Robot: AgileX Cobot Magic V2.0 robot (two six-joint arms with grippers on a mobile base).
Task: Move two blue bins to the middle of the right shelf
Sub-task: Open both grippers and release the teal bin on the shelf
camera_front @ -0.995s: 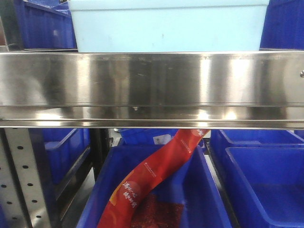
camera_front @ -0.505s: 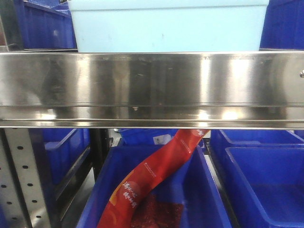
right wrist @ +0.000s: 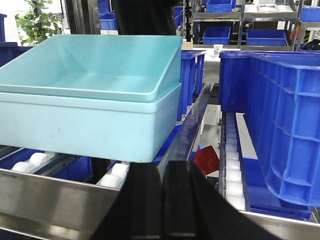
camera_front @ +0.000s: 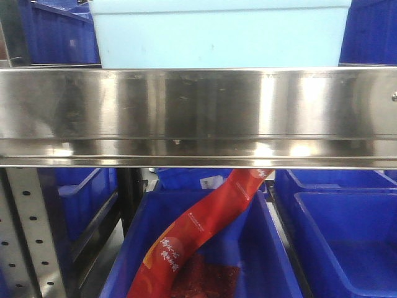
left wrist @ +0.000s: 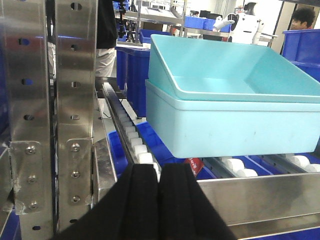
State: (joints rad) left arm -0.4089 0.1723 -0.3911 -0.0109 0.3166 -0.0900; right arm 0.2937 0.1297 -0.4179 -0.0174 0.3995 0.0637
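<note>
Two nested pale-blue plastic bins sat on the white rollers of the steel shelf, the inner one tilted inside the outer. My left gripper and right gripper were both pressed closed, holding nothing, just short of the shelf's front rail.

Ahead I find two nested light blue bins on the roller shelf, fronted by a steel rail. Left: perforated uprights. Right: a dark blue bin, with an open roller lane between.
</note>
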